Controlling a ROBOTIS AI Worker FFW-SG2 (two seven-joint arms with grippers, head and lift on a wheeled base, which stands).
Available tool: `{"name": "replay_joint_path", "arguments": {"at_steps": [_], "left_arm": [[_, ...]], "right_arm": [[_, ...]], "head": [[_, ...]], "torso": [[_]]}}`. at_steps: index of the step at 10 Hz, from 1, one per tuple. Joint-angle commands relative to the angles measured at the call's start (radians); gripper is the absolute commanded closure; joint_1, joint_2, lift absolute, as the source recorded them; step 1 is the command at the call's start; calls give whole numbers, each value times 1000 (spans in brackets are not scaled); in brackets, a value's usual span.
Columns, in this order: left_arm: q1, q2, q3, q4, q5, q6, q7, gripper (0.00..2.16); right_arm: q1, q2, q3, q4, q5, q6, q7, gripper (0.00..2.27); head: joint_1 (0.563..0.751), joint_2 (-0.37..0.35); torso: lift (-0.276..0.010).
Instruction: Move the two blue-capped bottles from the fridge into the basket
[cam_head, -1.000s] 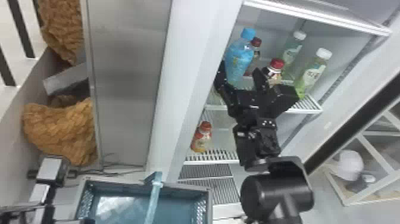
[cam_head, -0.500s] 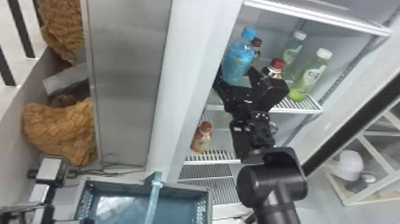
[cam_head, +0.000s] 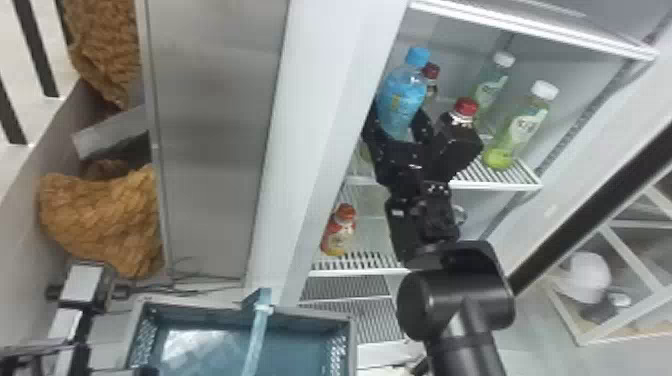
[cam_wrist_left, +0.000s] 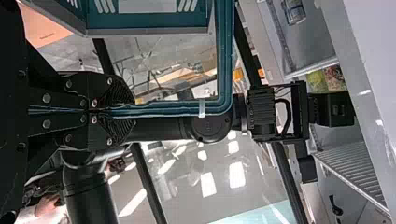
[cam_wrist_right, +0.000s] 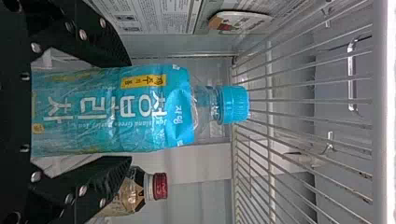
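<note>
Right end effector: (cam_wrist_right: 130, 111) closed about the body of the blue-capped bottle (cam_wrist_right: 109, 112), one finger on each side; the contact pressure cannot be judged.
Blue-capped bottle: upright within the fridge (cam_head: 327, 115), its body between the fingers and its cap above them.
Left end effector: (cam_wrist_left: 133, 112) closed on the basket handle (cam_wrist_left: 177, 109).
Basket: (cam_head: 352, 345) low and well apart from the right end effector, toward the robot's left; its handle rises over the opening.
Step in hand: securing the first bottle, judged from the grip; the transfer remains to be done.
Hazard, slip: the bottle is smooth and rounded, so a weak or uneven squeeze may let it turn or slide between the fingers.
Hazard, overhead: a wire rack (cam_wrist_right: 322, 100) lies above the right end effector; too high a lift may knock the cap against it.
Hazard, neighbour: a red-capped bottle (cam_head: 465, 107) stands just beside the right end effector, on the robot's right; a sideways swing may topple it.
Hazard, exit: the fridge's edge lies between the right end effector and the basket; turning left too soon may strike it.
Hazard, placement: the raised handle may snag the descending bottle.
</note>
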Motion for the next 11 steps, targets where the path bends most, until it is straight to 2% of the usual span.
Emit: {"name": "replay_joint_path", "arguments": {"at_steps": [1, 4, 6, 8, 11], "left_arm": [[0, -2, 0, 0, 1, 1, 0, 1205], [-2, 0, -2, 0, -1, 1, 0, 1207], [-2, 2, -4, 0, -1, 1, 0, 1205], [-2, 0, -4, 0, -1, 1, 0, 1205], [-5, 2, -6, 0, -3, 1, 0, 1205]], "right_arm": [[6, 0, 0, -13, 12, 2, -1, 1256], [36, -2, -4, -57, 31, 2, -1, 1282], [92, -3, -24, -133, 35, 2, -11, 1283], [166, -8, -40, -229, 33, 2, -17, 1282], [308, -20, -52, -395, -32, 4, -21, 1282]], "head": [[695, -350], [695, -350], [695, -350], [695, -350], [695, -350]], "torso": [[-76], [-76], [-76], [-76], [-76]]}}
